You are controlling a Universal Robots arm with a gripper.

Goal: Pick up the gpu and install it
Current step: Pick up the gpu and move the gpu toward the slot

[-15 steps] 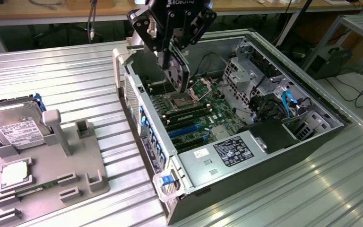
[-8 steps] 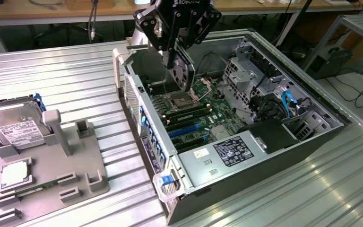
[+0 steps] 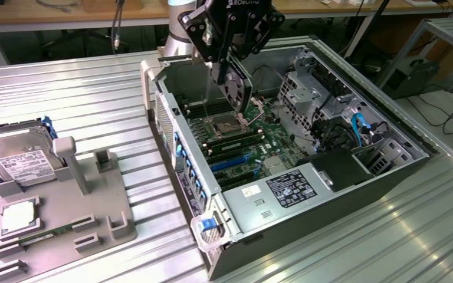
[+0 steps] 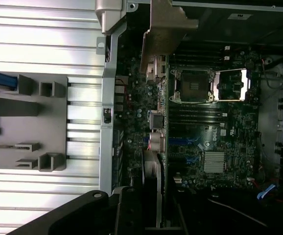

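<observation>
The pick-up is done: the gpu (image 3: pixel 236 88) is held upright at the upper centre of the exterior view, the fingers (image 4: pixel 128 210) of the gripper (image 3: pixel 226 66) closed on it, above the motherboard (image 3: pixel 270 132) in the open case (image 3: pixel 329 233). Seating is left. Its height over the board is given by the exterior view; its edge-on line-up with the blue slots (image 4: pixel 185 143), by the wrist view.

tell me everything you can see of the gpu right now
The gpu is a thin, dark flat card with a round black fan on one face and a pale metal bracket along one end. It hangs on edge, slightly tilted, from the gripper, which grips its upper part, over the open computer case, well above the motherboard near the CPU socket. Its lower edge does not touch the board; it is not seated in a slot.
</observation>
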